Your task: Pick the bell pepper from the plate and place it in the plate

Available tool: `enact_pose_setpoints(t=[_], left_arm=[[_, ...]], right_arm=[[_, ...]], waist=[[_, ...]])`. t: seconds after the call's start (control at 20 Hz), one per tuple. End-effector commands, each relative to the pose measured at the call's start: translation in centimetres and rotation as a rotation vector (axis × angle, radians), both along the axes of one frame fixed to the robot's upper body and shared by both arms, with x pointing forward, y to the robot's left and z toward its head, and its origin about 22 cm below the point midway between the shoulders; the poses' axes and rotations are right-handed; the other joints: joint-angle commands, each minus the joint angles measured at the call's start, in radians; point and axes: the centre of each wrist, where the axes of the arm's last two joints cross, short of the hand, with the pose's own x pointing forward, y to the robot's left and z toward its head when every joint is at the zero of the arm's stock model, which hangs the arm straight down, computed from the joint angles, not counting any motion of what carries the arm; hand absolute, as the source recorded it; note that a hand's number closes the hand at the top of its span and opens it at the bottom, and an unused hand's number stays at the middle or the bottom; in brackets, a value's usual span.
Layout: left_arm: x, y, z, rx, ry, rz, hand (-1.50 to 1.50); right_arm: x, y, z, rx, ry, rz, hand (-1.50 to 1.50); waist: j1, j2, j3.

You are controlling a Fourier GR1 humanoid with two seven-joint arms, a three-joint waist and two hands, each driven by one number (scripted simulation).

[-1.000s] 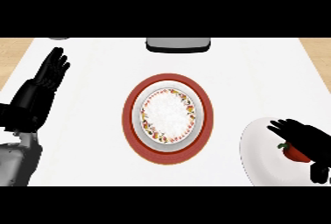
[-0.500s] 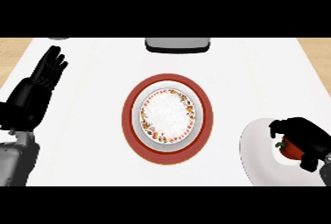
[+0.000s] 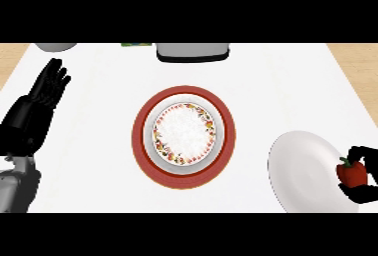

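Observation:
A red bell pepper (image 3: 351, 172) with a green stem is held at the right edge of the head view, over the right side of a plain white plate (image 3: 306, 172). My right hand (image 3: 363, 191) is shut on it, fingers curling round from the right and below. In the middle of the counter lies a white plate with a flowered rim (image 3: 184, 132), stacked on a wide red plate (image 3: 145, 150). At the far left my left hand (image 3: 43, 97) rests open, fingers pointing up.
A grey rectangular object (image 3: 193, 51) stands at the back centre, with a pale round object (image 3: 57, 46) and a small green item (image 3: 137, 44) at the back left. Wooden floor (image 3: 358, 60) shows beyond the counter's right edge.
My right hand has closed round the bell pepper and drawn it toward the right edge of the white plate. The left hand has drifted slightly.

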Motion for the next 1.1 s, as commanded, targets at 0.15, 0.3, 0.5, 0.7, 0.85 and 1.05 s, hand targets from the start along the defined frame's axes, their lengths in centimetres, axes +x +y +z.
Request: enact_pose_setpoints(t=[0.15,0.3,0.5,0.7,0.85,1.05], left_arm=[[0.0,-1.1,0.9,-0.005,-0.002,-0.002,0.00],[-0.7,-1.7,0.3,-0.005,-0.005,-0.014,0.00],[0.5,-1.1,-0.9,-0.007,-0.002,-0.020,0.00],[0.0,-0.2,-0.3,0.010,-0.020,-0.017,0.00],[0.5,-0.5,1.8,0.002,-0.020,-0.029,0.00],[0.2,-1.5,0.6,0.005,-0.019,-0.054,0.00]], right_arm=[[-3.9,3.3,4.7,0.087,-0.167,-0.136,1.50],[-5.5,5.0,7.1,0.178,-0.234,-0.067,1.50],[-6.3,8.4,9.3,0.330,-0.389,0.091,1.50],[-7.4,12.8,12.9,0.512,-0.467,0.161,1.50],[-8.6,15.9,14.9,0.566,-0.459,0.199,1.50],[-5.9,18.7,16.4,0.566,-0.440,0.250,1.50]], waist=[[0.020,0.008,0.009],[0.026,0.007,0.009],[0.018,0.011,0.009],[0.032,0.009,0.009],[0.047,0.011,0.009],[0.057,0.016,0.010]])
